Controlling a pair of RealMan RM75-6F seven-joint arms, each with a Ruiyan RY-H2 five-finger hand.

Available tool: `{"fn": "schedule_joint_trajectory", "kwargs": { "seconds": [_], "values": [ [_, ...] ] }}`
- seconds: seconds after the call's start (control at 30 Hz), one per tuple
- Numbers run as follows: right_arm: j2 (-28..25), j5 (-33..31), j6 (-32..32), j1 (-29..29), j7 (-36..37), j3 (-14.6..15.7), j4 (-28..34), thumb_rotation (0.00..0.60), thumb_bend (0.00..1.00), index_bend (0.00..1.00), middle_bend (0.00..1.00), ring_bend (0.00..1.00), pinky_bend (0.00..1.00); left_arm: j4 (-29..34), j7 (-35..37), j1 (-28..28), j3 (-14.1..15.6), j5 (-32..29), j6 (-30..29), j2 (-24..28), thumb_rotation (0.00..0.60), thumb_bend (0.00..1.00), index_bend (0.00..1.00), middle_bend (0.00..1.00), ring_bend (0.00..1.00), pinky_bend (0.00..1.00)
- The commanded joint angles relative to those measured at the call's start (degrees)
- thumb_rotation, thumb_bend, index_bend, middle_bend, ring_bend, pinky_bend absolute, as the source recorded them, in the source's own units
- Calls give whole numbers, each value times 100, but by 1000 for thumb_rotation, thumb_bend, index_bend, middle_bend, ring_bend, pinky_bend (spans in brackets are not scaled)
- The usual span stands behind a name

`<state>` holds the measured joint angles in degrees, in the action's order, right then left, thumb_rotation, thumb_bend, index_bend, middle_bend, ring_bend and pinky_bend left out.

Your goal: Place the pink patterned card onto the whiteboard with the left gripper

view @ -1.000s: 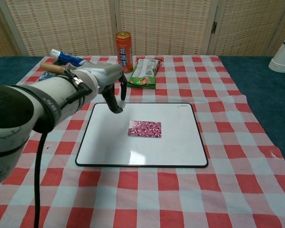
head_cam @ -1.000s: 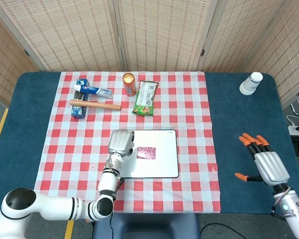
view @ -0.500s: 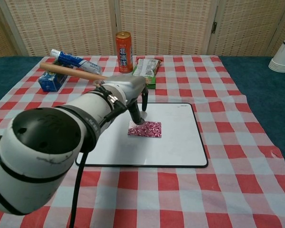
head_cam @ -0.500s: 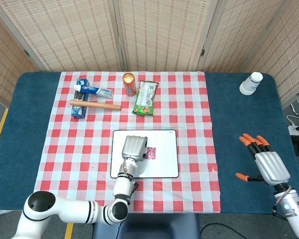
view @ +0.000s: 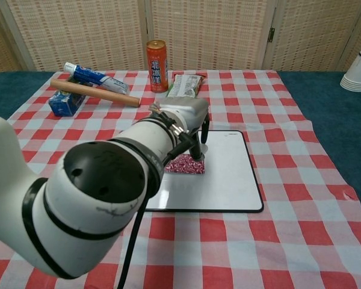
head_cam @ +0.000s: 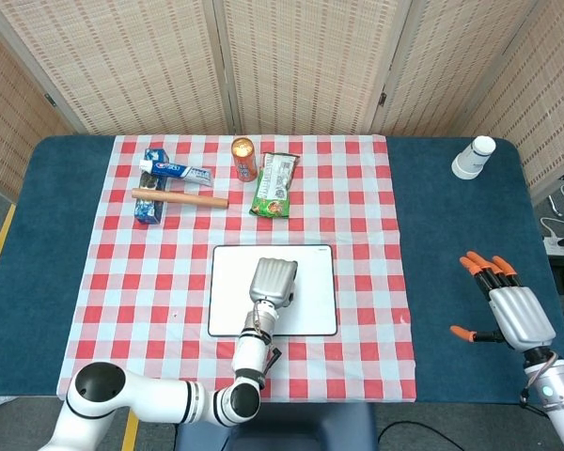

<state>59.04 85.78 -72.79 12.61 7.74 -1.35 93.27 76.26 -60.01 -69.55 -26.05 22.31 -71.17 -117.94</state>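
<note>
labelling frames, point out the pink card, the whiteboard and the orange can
pink card [view: 188,164], chest view, visible right part
whiteboard [view: 228,180], chest view, bare white surface
orange can [view: 157,58], chest view, side label

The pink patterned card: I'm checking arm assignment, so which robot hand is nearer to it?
Left. The left robot hand hangs directly over the pink patterned card on the whiteboard. The right robot hand is far off, over the bare blue table.

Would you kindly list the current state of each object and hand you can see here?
pink patterned card: flat on the whiteboard, partly hidden by the hand
whiteboard: flat on the checked cloth
left hand: over the card, fingers pointing down
right hand: open, empty
orange can: upright
paper cups: upside down
</note>
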Motion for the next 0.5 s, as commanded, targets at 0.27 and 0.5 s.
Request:
{"fn": "schedule_joint_trajectory", "kwargs": {
  "seconds": [0.27,0.5],
  "values": [
    [44,-67,85,31,-73,-19,-18,456,0,0,0,0,0,-317,40,75,3,-49,219,-9,600,305,558,1000,1000,1000],
    [71,-147,121,43,-165,-46,1,456,0,0,0,0,0,-373,120,147,30,-10,342,21,600,303,546,999,1000,1000]
  ]
}}
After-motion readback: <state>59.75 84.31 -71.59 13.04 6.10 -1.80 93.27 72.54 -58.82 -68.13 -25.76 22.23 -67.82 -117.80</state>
